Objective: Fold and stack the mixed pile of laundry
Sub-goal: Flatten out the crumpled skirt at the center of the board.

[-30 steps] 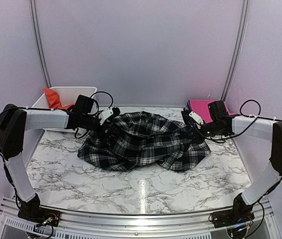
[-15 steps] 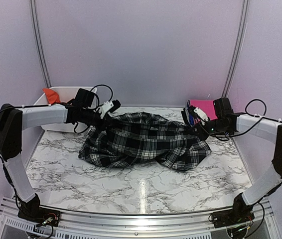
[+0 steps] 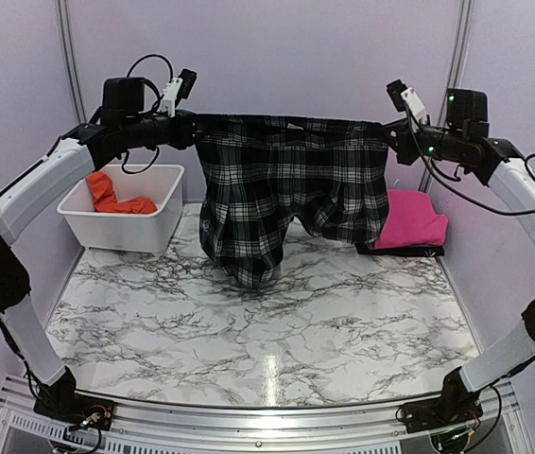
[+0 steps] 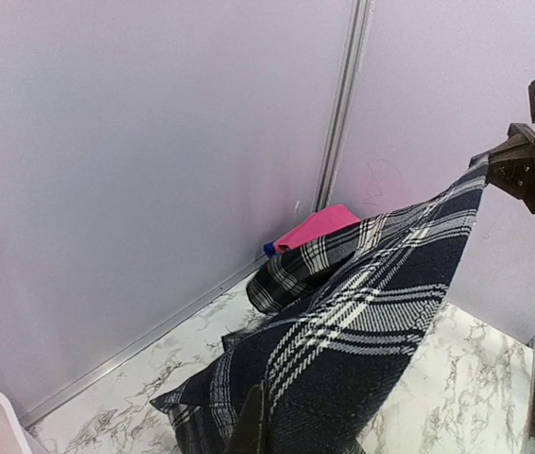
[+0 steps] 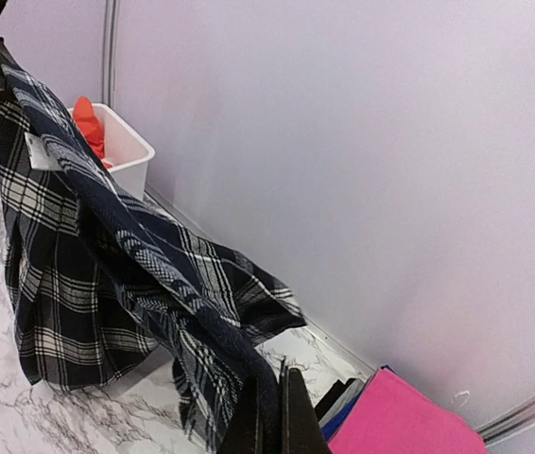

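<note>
Two claws hold the shirt (image 3: 286, 189) up between them, spread like a curtain above the far edge of the surface (image 3: 277, 331). The left claw (image 3: 190, 128) is clamped on one end of the top edge and the right claw (image 3: 396, 134) on the other. In each wrist view the plaid cloth runs straight down into that arm's own closed fingers. The top edge is pulled nearly level and taut. Below it the cloth hangs bunched and uneven, lower on the left. Whether its lowest fold touches the surface I cannot tell.

The orange t-shirt (image 3: 116, 195) lies crumpled in the bin (image 3: 121, 227) at the far-left corner, untouched. A pink garment (image 3: 417, 219) lies folded at the far-right corner, on top of something dark.

By my reading, the task is at a late stage. No fold shows in the shirt, which is only opened out in the air. It has yet to be laid flat, folded and placed. After that the t-shirt has to come out of the bin, be folded, and go on the stack.
</note>
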Robot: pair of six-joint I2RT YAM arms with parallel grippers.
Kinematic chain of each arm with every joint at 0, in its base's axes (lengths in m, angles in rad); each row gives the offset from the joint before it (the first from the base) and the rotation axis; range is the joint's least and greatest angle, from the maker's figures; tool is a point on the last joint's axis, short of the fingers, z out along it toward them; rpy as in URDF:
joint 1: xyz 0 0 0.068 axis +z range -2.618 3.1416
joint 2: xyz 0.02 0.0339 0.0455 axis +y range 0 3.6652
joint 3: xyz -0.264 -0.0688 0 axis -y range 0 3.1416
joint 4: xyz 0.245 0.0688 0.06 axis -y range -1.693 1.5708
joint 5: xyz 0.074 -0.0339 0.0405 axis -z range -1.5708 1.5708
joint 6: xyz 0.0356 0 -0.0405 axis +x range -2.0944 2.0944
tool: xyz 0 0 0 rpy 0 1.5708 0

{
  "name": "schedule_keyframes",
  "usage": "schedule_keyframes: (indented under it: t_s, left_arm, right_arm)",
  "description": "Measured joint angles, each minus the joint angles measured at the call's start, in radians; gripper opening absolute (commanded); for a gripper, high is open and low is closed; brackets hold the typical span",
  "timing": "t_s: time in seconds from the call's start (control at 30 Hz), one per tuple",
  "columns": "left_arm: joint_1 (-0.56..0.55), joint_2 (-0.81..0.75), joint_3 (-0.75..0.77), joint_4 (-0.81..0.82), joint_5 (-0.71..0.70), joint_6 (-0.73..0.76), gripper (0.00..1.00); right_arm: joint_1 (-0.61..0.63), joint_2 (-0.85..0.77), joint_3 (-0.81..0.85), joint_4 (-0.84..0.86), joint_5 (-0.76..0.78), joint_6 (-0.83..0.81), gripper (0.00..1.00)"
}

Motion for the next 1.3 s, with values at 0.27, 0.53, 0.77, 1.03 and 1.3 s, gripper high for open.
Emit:
schedule_keyframes:
  t_s: [0.27,0.53,0.77,1.03,1.3]
  left_arm:
    - [-0.029,-0.221,-0.17,-0.101,0.026,-0.036,0.0]
    - [-0.122,-0.482,-0.246,-0.162,0.057,-0.101,0.0]
    - [-0.116,-0.374,-0.163,-0.22,-0.016,-0.134,0.03]
    - [-0.014,0.178,0.164,-0.287,-0.272,-0.196,0.99]
    - [-0.004,0.192,0.051,-0.397,-0.406,-0.184,0.99]
  right_arm:
    - [0.132,-0.189,-0.022,-0.177,0.088,-0.01,0.0]
    - [0.265,-0.373,0.069,-0.371,0.07,0.087,0.0]
    - [0.238,-0.278,0.077,-0.433,0.089,0.151,0.09]
    - [-0.017,0.248,0.086,-0.406,0.211,0.256,0.98]
    - [-0.035,0.322,-0.019,-0.387,0.113,0.3,0.79]
